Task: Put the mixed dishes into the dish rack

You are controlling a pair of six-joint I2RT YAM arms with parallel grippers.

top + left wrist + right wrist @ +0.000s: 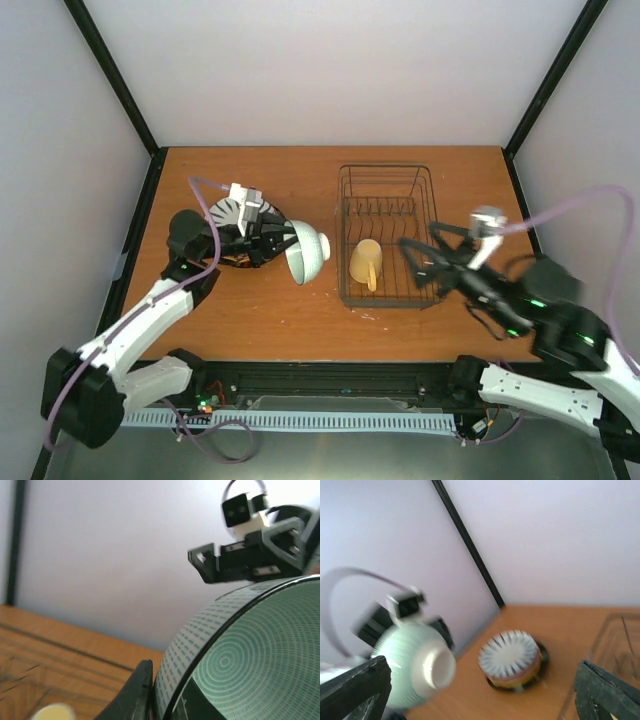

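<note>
Green bowl [309,252] pinched in left pincer [287,241]; right pincer [417,259] spread over rack [385,208].

In the left wrist view the bowl [240,665] runs off the right and bottom edges, and the mug [52,712] is a blurred yellow patch at the bottom edge. From above, the left arm [160,300] hides most of the plates [228,212] near the table's [300,310] left edge, and the right arm [500,295] is smeared. The rack [615,640] is a blur in the right wrist view.
</note>
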